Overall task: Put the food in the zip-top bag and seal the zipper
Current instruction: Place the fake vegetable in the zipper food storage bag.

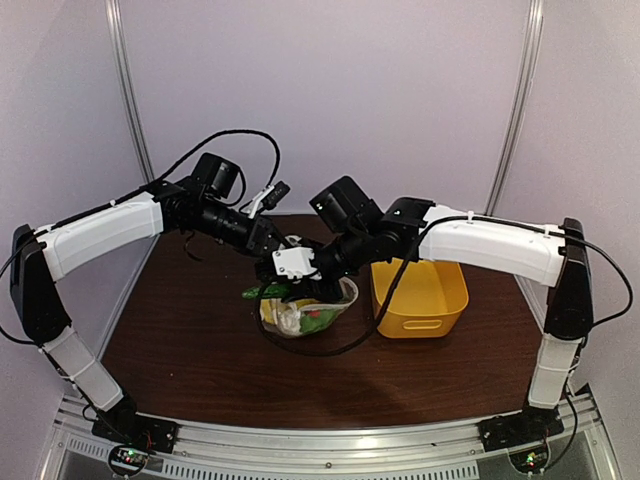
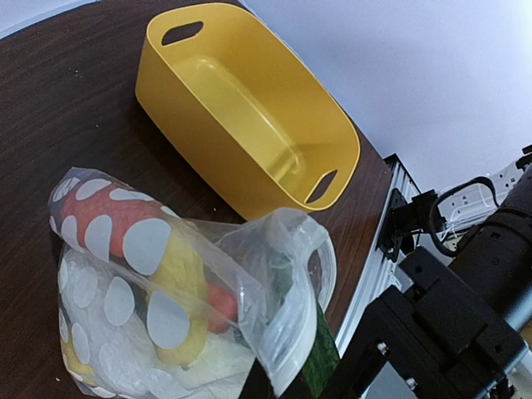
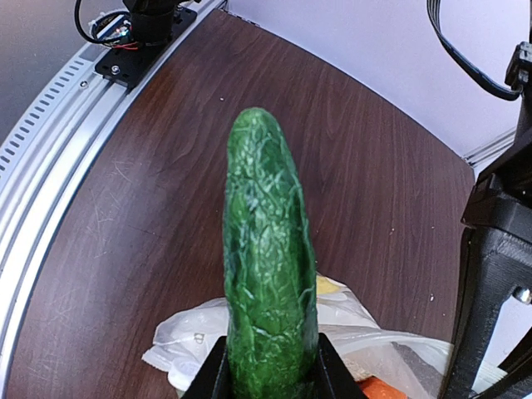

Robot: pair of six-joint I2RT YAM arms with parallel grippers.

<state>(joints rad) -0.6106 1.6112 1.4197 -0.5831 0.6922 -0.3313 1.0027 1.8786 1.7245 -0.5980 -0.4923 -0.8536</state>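
**Desk:** What do your claws have?

**Operator:** My right gripper [image 3: 270, 382] is clamped on the butt end of 1 long, bumpy green toy cucumber [image 3: 266, 249]. I see a black finger pressed against each side of it. From overhead, the cucumber lies nearly level and its free tip points to 9 o'clock.

**Desk:** And the left?

**Operator:** My left gripper [image 2: 264, 384] is fully closed. The bag's rim runs straight down into it, so I read it as pinching that edge.

**Desk:** Where is the bag?

**Operator:** The clear soft plastic zip-top bag with white round dots [image 2: 166, 274] sits mid-table on the dark brown wooden tabletop [image 3: 125, 216]. Its mouth is gaping, and the pale zipper strip [image 2: 326, 264] curls around the opening, unsealed.

**Desk:** Anything inside it?

**Operator:** I see 1 red-orange piece [image 2: 108, 216] at the top and 1 yellow piece [image 2: 187, 274] below it, with pale white pieces underneath. The cucumber's held end hangs over the mouth, and the rest sticks out past the bag at 9 o'clock.

**Desk:** What else is nearby?

**Operator:** The yellow plastic basket with handle slots [image 2: 249, 108] stands upright at 3 o'clock from the bag, just beside it.
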